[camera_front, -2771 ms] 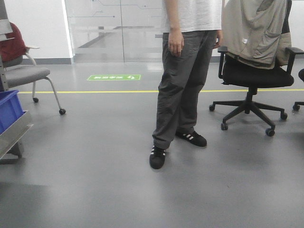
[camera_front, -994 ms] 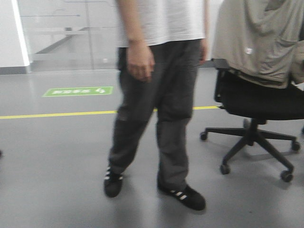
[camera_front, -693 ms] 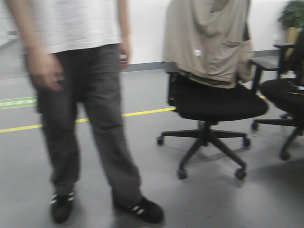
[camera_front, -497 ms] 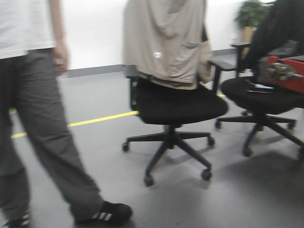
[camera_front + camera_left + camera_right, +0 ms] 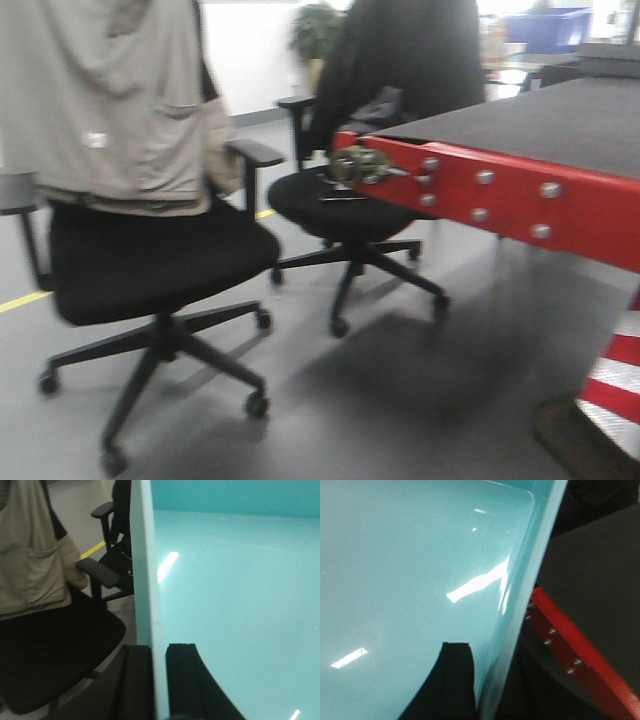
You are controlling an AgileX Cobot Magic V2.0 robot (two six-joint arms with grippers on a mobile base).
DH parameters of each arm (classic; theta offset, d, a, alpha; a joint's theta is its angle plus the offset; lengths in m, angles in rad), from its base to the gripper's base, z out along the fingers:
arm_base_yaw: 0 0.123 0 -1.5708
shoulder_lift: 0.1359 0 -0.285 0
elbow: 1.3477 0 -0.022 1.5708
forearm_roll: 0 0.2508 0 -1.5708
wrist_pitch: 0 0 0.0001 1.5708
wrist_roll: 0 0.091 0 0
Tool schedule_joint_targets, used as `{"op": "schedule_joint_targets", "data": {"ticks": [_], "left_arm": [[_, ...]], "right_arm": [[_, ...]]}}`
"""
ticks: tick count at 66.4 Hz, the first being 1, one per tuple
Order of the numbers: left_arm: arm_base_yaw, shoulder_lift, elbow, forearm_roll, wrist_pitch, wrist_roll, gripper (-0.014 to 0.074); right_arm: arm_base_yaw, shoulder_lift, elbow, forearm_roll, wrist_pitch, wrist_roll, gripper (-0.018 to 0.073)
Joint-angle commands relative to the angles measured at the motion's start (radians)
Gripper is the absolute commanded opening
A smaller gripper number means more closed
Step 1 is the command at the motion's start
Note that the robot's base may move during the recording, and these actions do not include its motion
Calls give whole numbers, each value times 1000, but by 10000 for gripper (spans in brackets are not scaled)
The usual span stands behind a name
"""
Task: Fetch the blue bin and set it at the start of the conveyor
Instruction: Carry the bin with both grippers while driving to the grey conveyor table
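**Left jaws clamped on blue bin (image 5: pixel 240 605) beside conveyor start (image 5: pixel 545 120)**

Closed from both sides on the pale rim, the two black fingers (image 5: pixel 136 680) of the left gripper (image 5: pixel 159 652) pinch one wall of the blue bin. That hold lets the shallow tub be carried without anything reaching under it. On the opposite wall, the right gripper (image 5: pixel 487 655) shows only one finger (image 5: pixel 454 680), lying flat against the inner face. Its partner is lost in the dark outside, so whether those jaws are pressed shut cannot be told.

The bin hangs between the two arms, clear of the floor. Its right-hand wall is just beside, and seemingly above, the red side strip (image 5: pixel 570 652) of the conveyor.

In the front view the dark grey belt lies close on the robot's right. An office chair (image 5: pixel 150 265) draped in a beige jacket (image 5: pixel 110 110) stands to the left, and a second chair (image 5: pixel 350 200) sits just behind the belt's corner. Farther back are a potted plant (image 5: pixel 315 25) and a dark blue storage bin (image 5: pixel 545 25).

By this look, the fetching is done and the setting down is not: the tub has to be over the belt before either hold is eased.
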State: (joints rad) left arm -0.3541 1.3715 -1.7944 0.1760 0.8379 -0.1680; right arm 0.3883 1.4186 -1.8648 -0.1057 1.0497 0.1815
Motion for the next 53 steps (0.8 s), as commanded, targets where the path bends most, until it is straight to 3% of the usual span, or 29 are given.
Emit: {"op": "schedule_joint_targets", "data": {"ticks": [1, 53], "left_arm": [[-7, -11, -11, -53, -78, -1, -111], [-7, -11, -11, -53, -78, -1, -111]], "right_arm": [[10, -8, -7, 61, -58, -33, -153], [10, -8, -7, 61, -63, -33, -153]]}}
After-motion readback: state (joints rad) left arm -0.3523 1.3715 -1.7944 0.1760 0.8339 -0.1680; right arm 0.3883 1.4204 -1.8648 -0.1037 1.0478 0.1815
